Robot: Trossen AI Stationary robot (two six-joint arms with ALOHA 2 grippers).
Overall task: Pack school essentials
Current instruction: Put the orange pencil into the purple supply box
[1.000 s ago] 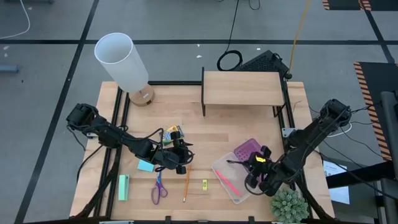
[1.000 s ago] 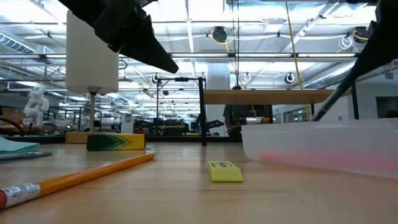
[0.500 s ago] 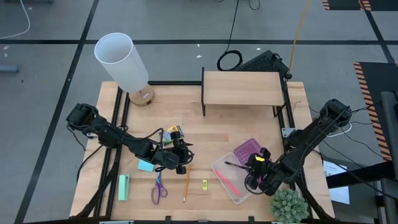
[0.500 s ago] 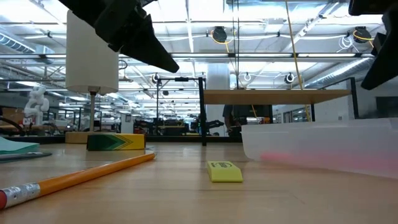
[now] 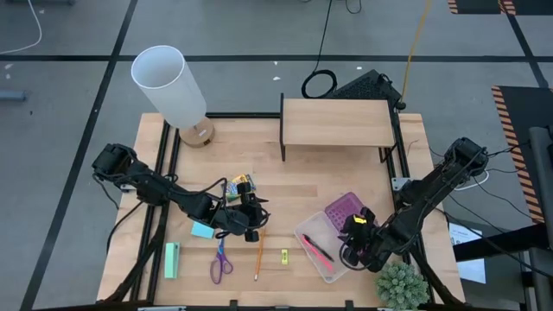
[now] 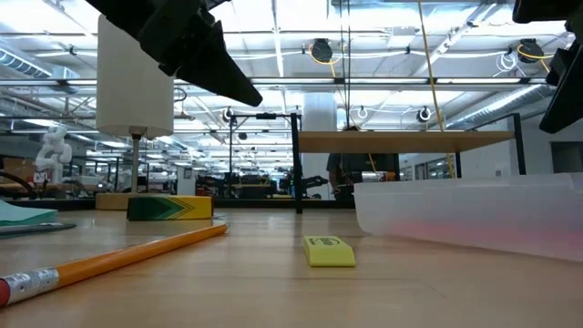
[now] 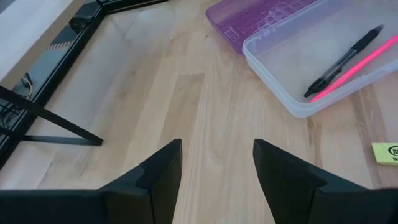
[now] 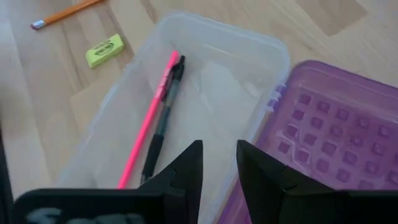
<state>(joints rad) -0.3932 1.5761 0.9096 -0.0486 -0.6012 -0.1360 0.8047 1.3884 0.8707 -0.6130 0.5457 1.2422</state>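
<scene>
Clear plastic box (image 8: 205, 81), wood table (image 5: 328, 181)

Landmark: clear case (image 5: 321, 250).
- Pink pen (image 8: 146, 120), black pen (image 8: 163, 117): inside, side by side.
- Tiny yellow piece (image 5: 283, 256): just left.
- Orange pencil (image 5: 258, 257), purple-handled scissors (image 5: 219, 262), light-blue square note pad (image 5: 202, 230), yellow crayon box (image 5: 241, 185): farther left.

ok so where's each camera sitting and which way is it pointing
High view: above, looking straight down on the table; both arms show.
Low view: at table-top height, looking level past the orange pencil; arm parts overhead.
Left wrist view: past the left pincer toward the clear box.
Right wrist view: over the right pincer, down into the box.
Both wrist views share the pink pen and black pen.
</scene>
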